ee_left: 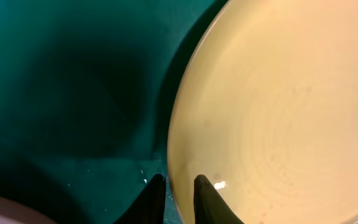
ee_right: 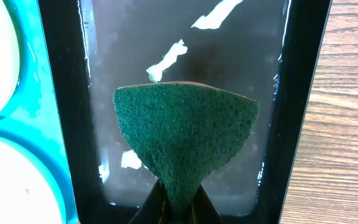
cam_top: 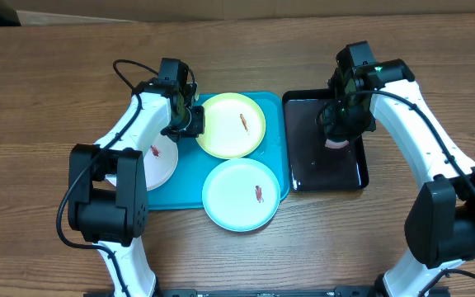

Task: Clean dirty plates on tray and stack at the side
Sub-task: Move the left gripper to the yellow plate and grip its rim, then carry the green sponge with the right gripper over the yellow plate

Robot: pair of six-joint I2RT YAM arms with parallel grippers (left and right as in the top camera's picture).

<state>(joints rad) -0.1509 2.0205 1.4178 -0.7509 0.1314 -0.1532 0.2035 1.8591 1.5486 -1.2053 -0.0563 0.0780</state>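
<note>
Straddling yellow plate (ee_left: 278, 112) rim with open left fingers (ee_left: 151, 202), clenching sponge (ee_right: 185, 134) in right fingers (ee_right: 146, 211) above black tray (ee_right: 61, 93).

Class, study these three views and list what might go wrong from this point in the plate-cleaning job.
1. The left gripper is about to pinch only the thin rim of the yellow-green plate; it may slip once scrubbing presses down.
2. The light blue plate overhangs the tray's front rim; a nudge could tip it off.
3. The right gripper's sponge hangs over the wet-looking black tray and might drip while crossing.
</note>
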